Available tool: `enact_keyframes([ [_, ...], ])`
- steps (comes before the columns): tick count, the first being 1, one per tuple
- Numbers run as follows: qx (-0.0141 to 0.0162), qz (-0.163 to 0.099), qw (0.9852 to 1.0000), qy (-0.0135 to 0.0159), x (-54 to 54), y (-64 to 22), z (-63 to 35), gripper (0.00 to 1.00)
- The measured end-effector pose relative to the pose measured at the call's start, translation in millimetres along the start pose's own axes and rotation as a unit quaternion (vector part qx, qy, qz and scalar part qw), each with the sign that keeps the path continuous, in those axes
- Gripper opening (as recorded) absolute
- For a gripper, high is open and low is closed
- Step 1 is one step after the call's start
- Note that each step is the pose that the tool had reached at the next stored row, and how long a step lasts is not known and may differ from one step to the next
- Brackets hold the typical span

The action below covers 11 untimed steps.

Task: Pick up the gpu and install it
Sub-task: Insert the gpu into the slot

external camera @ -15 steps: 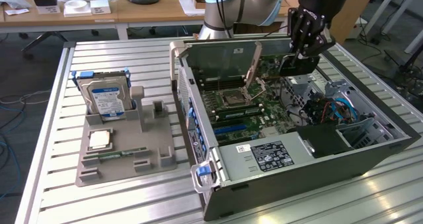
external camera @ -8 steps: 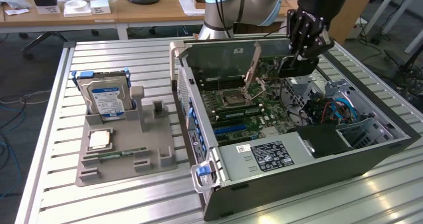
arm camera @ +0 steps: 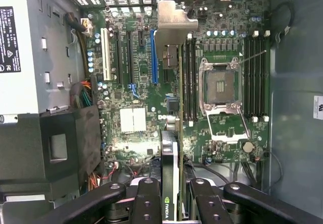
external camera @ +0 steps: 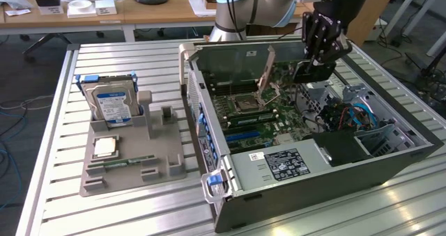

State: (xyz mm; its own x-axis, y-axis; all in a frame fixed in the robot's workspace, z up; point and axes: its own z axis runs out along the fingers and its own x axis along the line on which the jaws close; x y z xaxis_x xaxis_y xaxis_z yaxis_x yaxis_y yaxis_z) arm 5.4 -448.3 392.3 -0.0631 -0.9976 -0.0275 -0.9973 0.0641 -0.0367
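My gripper (external camera: 318,62) hangs over the back part of the open computer case (external camera: 390,163), shut on the gpu (external camera: 312,72), which points down toward the motherboard (external camera: 268,116). In the wrist view the gpu (arm camera: 173,153) shows edge-on between the black fingers (arm camera: 146,201): a thin green board with a black cooler and a silver end bracket (arm camera: 174,24). It is held above the board, just beside the long blue slot (arm camera: 154,57) and apart from it.
The CPU socket (arm camera: 222,85) stands with its lid raised (external camera: 266,71). A power supply (external camera: 279,163) and cables (external camera: 359,116) fill the case's near end. On the exterior view's left, a grey holder (external camera: 132,168) carries a hard drive (external camera: 112,103), a CPU (external camera: 104,146) and a RAM stick (external camera: 129,161).
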Motion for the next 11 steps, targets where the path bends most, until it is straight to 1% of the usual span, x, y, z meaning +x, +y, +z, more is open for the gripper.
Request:
enact_keyframes([
  [4, 0.0, 0.0, 1.0, 0.0, 0.5, 1.1, 4.2, 0.27],
  [11, 0.0, 0.0, 1.0, 0.0, 1.1, 4.8, 15.9, 0.27],
])
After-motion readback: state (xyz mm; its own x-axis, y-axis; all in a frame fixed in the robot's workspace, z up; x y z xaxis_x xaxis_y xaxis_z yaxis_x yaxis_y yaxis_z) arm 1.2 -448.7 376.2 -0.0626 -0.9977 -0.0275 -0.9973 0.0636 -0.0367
